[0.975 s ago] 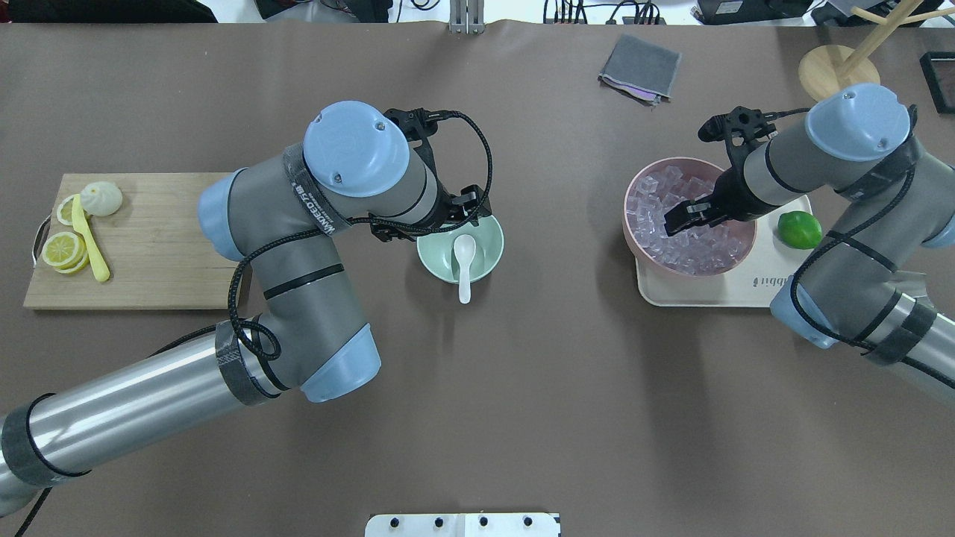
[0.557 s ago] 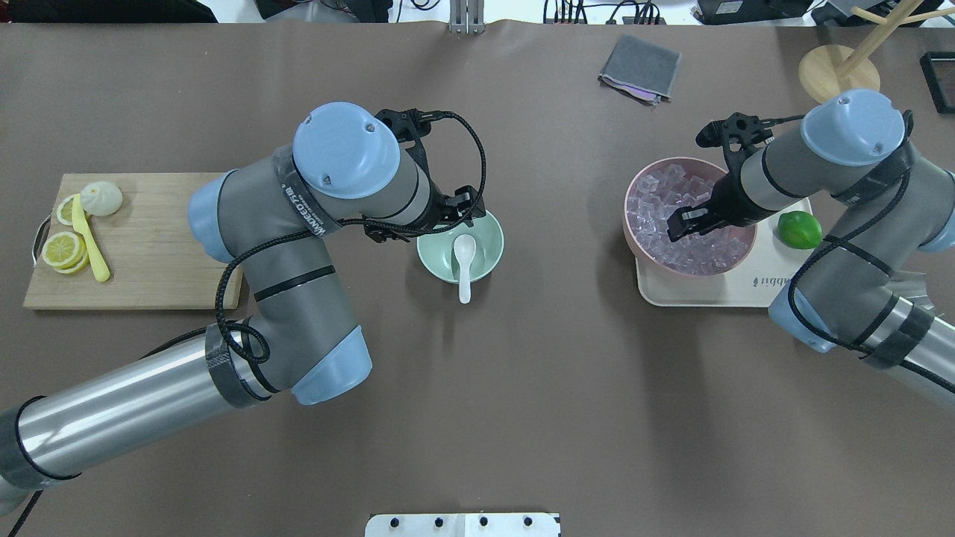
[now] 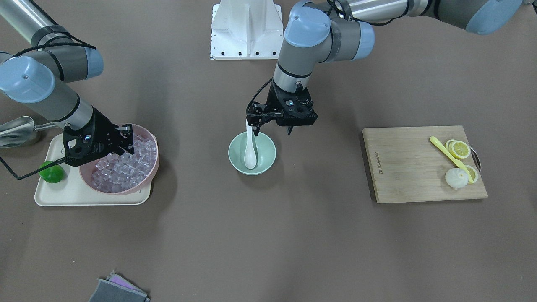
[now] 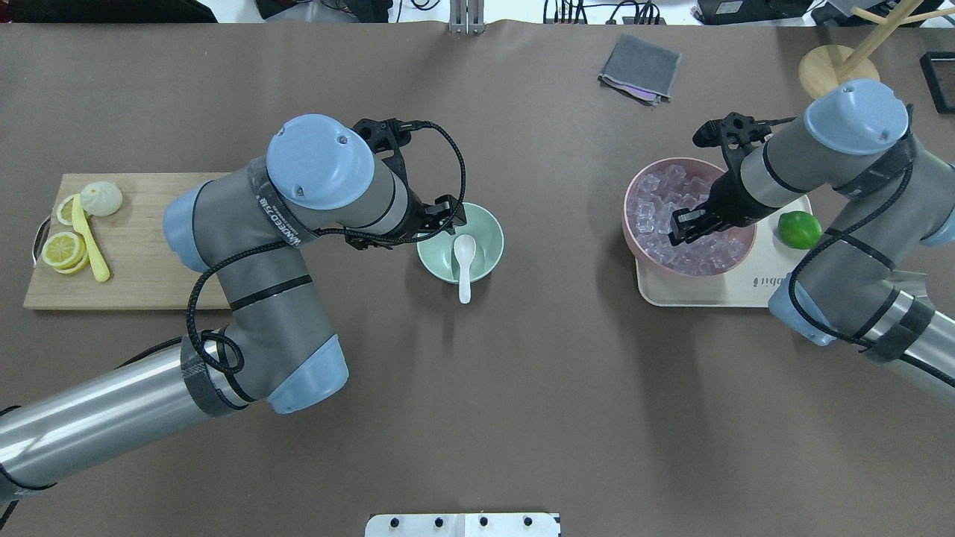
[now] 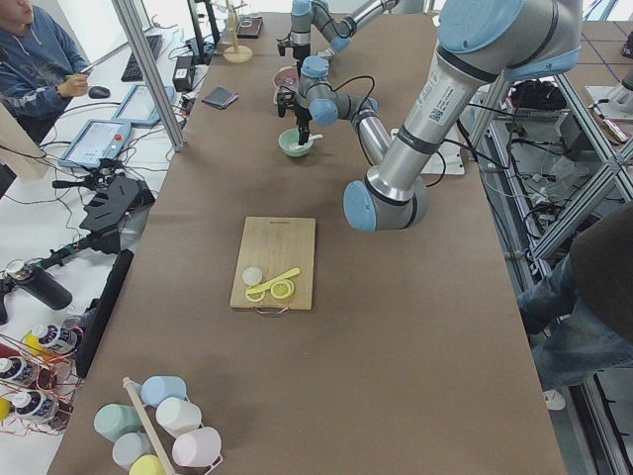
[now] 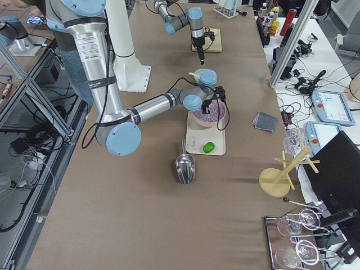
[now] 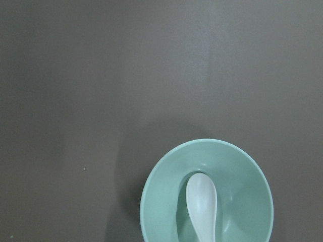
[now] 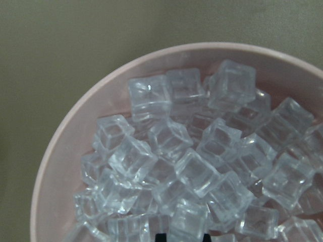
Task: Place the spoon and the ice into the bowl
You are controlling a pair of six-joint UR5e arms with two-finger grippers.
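Spoon (image 4: 464, 257) lies in the bowl (image 4: 489, 227), left pincer (image 3: 272, 128) spread at its rim. Ice (image 8: 192, 171) fills the pink bowl (image 8: 65, 151); right pincer (image 4: 680, 227) straddles a cube (image 8: 184, 222), grip state indeterminate. A slick cube may slip out mid-transfer.

Brown table (image 4: 522, 388): cutting board (image 4: 157, 246) left, mint bowl (image 4: 489, 227) centre, tray (image 4: 753, 287) right. Grey cloth (image 4: 640, 67) and wooden rack base (image 4: 828, 71) far right. Metal scoop (image 3: 14, 128) beside the tray.
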